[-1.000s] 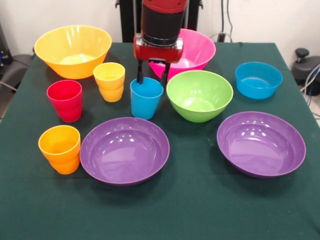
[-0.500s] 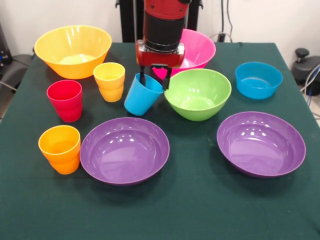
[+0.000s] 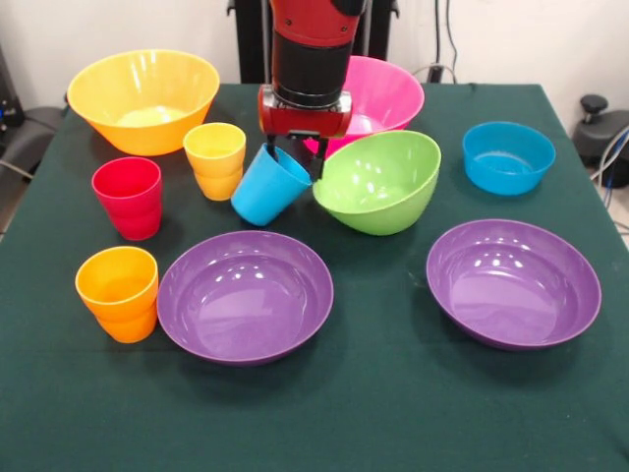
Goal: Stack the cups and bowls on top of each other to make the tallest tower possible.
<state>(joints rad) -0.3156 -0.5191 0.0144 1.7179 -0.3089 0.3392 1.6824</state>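
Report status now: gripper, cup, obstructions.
Gripper open around rim of blue cup, cup tilted. Lime green bowl tipped, touching a finger. No tower yet.

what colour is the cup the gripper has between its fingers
Blue: the tilted cup, best seen in the front view.

The arm comes straight down from above, a black wrist section under a red link, ending in a red block that carries the tool (image 3: 293, 157). Two thin dark fingers (image 3: 317, 160) point downward from that block. The tool stands upright, not tilted. Its fingers are set a little apart with the rim of the tipped blue cup (image 3: 265, 187) between them.
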